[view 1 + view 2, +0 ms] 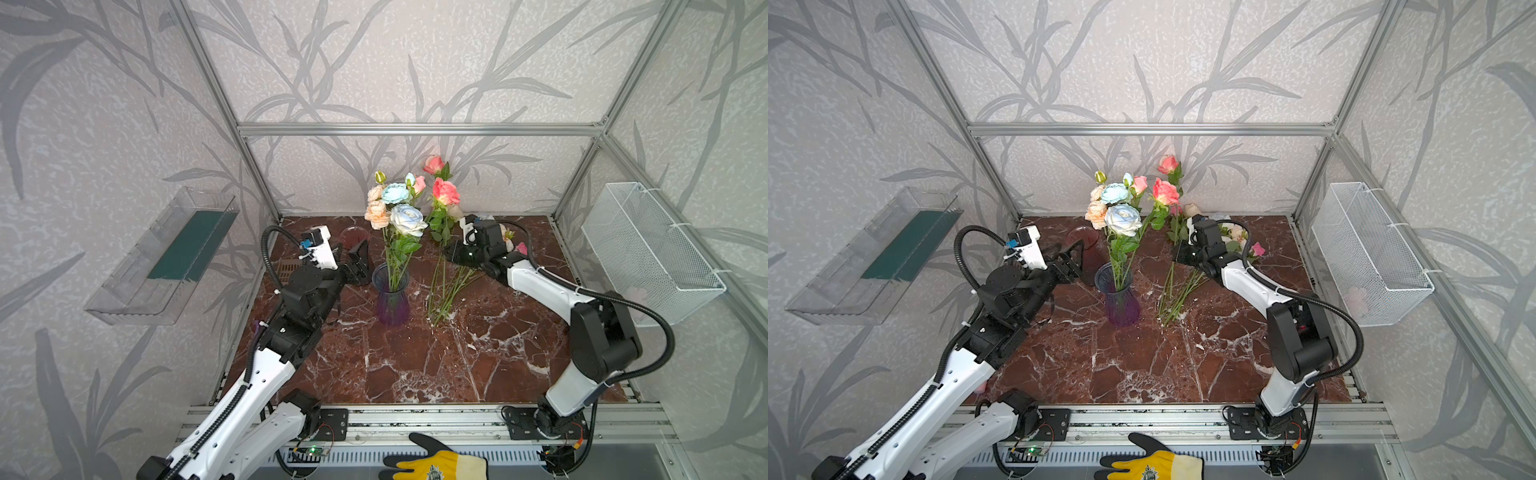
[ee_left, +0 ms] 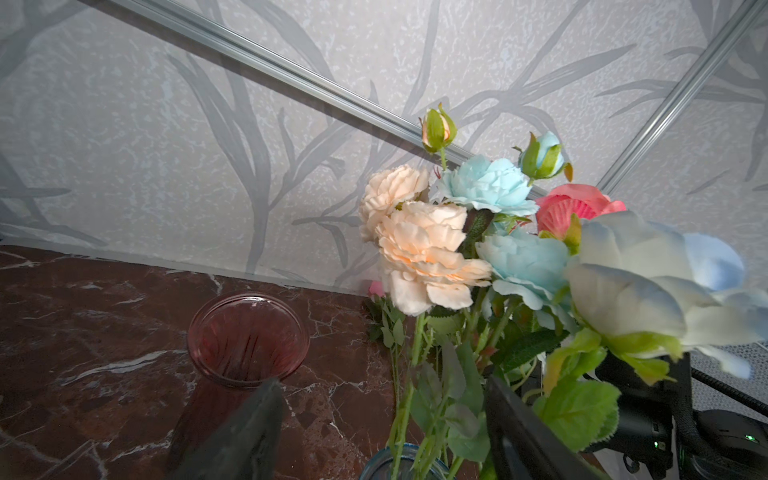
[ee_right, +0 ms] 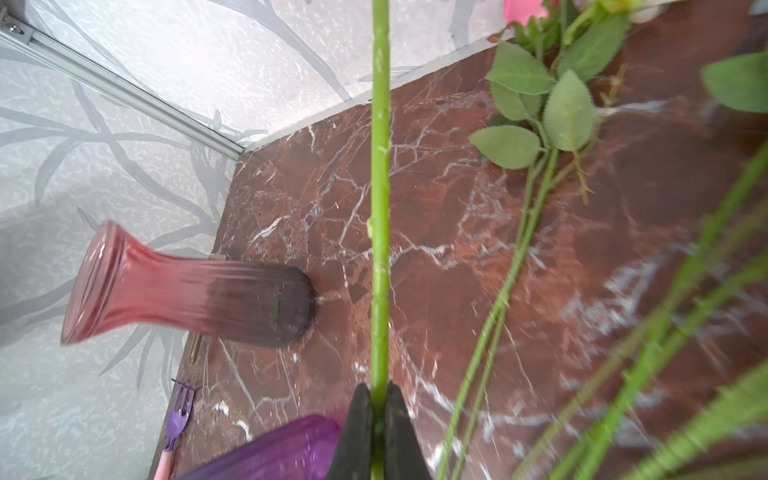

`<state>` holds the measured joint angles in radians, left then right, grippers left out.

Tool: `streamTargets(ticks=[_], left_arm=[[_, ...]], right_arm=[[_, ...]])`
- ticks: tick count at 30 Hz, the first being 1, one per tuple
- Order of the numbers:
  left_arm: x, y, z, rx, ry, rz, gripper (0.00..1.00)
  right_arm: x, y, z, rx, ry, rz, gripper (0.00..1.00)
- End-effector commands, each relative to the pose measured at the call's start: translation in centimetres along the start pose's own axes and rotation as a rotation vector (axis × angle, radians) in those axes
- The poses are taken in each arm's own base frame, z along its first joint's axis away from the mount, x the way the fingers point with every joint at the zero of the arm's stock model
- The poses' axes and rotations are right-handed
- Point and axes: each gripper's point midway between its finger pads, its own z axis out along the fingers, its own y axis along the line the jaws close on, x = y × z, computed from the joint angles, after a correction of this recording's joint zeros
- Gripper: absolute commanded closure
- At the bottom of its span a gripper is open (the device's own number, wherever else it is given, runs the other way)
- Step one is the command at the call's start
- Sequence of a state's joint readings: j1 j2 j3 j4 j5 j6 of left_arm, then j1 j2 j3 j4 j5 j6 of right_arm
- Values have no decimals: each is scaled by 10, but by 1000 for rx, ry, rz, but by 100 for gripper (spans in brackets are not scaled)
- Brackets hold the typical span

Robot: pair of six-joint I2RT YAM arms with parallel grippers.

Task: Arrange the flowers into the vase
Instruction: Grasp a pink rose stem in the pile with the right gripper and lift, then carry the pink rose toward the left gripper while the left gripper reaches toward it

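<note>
The right pincer [image 3: 379,390] pinches a green stem [image 3: 380,208] that passes straight between its tips.

Roses [image 1: 397,208] stood in vase [image 1: 391,307], ctr of surface.
Loose stems [image 1: 444,291] laid beside it, R side; coral rose [image 1: 446,192] gripped upright by right gripper [image 1: 448,250].

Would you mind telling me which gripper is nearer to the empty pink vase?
Left. The left gripper sits open right beside the pink vase; the right gripper, shut on a flower stem, is on the far side of the purple vase.
</note>
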<state>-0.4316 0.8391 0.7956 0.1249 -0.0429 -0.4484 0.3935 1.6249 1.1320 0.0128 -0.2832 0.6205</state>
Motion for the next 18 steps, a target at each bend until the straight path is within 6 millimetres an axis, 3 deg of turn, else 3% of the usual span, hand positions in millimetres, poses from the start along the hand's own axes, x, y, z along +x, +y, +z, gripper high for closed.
streamTargets(ticks=[1,6,11,14,18], left_arm=[[-7,-25,-3,144,-22,-19,24],[-3,-61,-6,354,6,-24,24],[0,-92,-13,538,41,-16,26],[2,-107,-19,627,69,-5,27],[5,-120,-25,697,102,1,27]], right_arm=[[-9,6,-38,-12,-129,-5,98],[2,-4,-97,19,-264,-15,99],[3,1,-151,-10,-424,-82,99],[-1,12,-186,-75,-547,-118,98],[0,37,-215,-184,-614,-168,98]])
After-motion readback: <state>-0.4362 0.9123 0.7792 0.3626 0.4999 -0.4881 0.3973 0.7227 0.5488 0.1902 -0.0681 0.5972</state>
